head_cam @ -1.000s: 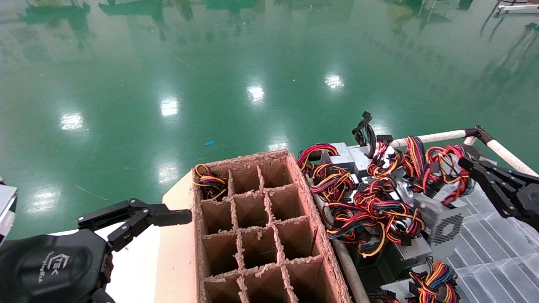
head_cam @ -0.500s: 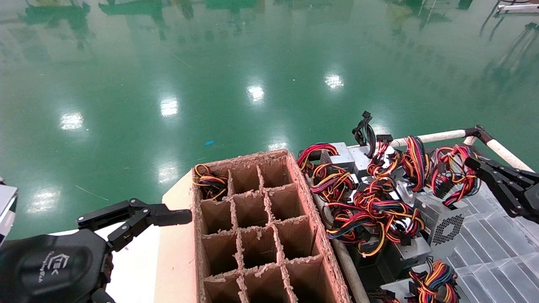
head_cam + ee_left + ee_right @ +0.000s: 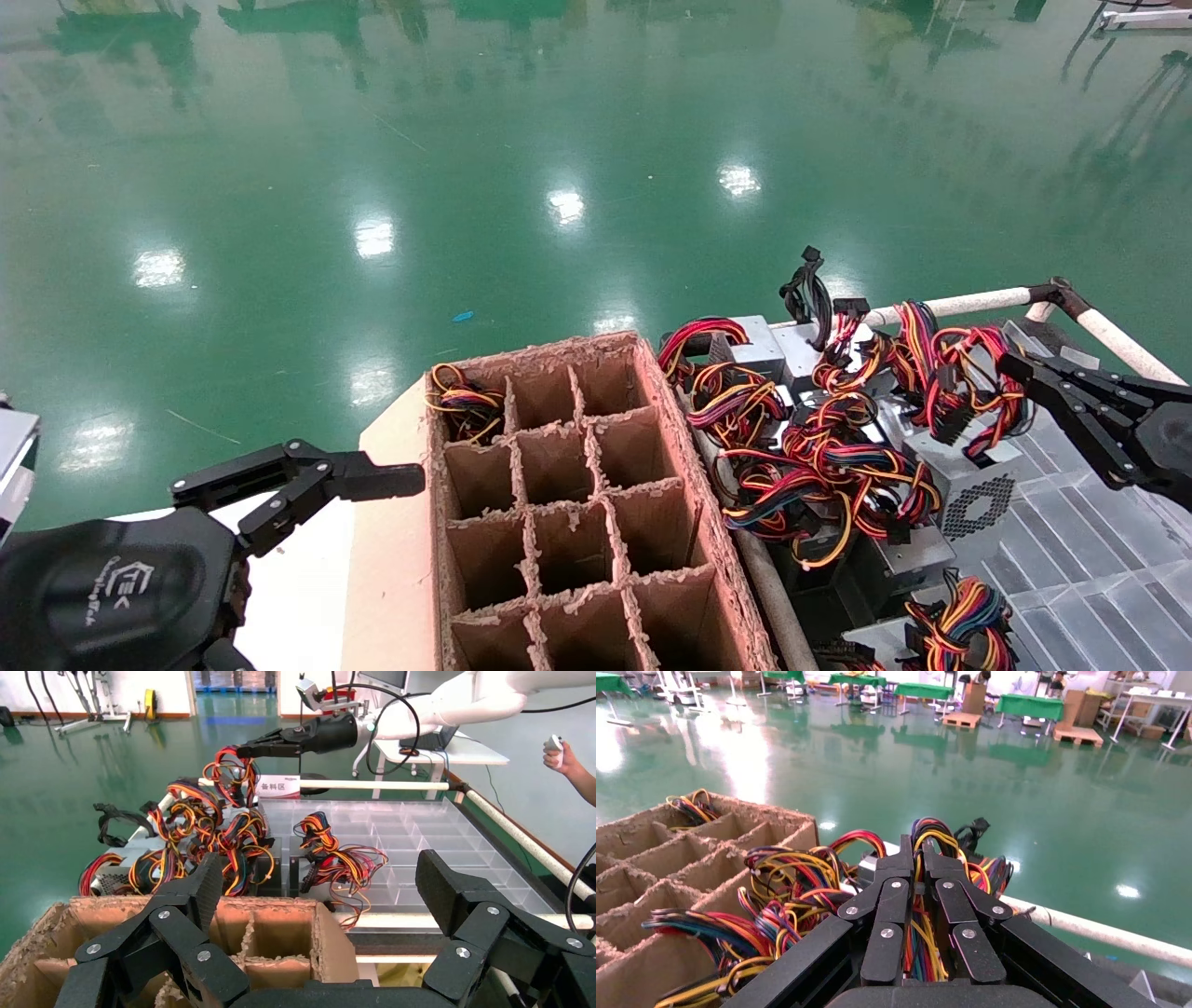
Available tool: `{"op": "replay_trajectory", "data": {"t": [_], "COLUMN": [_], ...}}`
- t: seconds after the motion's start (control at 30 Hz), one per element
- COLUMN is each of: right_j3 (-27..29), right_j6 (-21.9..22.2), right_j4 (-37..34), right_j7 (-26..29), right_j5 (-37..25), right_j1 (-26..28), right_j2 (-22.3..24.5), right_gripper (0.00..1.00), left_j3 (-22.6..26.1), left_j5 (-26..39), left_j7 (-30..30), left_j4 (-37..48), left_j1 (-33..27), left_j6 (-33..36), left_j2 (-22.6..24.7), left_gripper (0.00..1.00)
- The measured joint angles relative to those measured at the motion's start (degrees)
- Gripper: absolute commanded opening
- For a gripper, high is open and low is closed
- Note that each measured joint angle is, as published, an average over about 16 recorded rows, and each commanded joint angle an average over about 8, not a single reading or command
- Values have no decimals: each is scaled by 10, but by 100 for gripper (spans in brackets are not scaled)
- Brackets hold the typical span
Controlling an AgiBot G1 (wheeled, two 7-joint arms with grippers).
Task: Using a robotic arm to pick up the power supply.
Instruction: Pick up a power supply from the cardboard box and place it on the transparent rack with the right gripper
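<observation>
Your right gripper (image 3: 1010, 365) is clamped on the wire bundle (image 3: 959, 387) of a power supply (image 3: 973, 480), its fingers pressed together around the strands, as the right wrist view shows. That supply sits in the heap just right of the carton (image 3: 577, 503), its perforated vent facing you, tilted among its neighbours. Judge the box heavy and rigid, the wires soft and springy. Held by the bundle alone, it will likely swing, and the cables are tangled with other supplies' looms, so expect drag. A grip across the metal case would be steadier, though smooth sheet metal may slip. Your left gripper (image 3: 307, 480) hangs parked, claw spread apart, just left of the carton.
</observation>
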Motion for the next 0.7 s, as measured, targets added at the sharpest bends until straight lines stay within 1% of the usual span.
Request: {"op": "replay_trajectory", "data": {"t": [0.4, 0.7], "right_j3": [-11, -16], "right_j6": [6, 5], "right_j4": [-6, -13], "right_j7": [0, 2], "right_j5": [-17, -23], "right_j1": [20, 20], "right_j2": [11, 11], "right_gripper": [0, 0], "left_j3": [0, 0], "left_j5": [0, 0], "left_j7": [0, 0], "left_j4": [0, 0], "left_j1": [0, 0], "left_j6": [0, 0], "left_j2": [0, 0], "left_gripper": [100, 100]}}
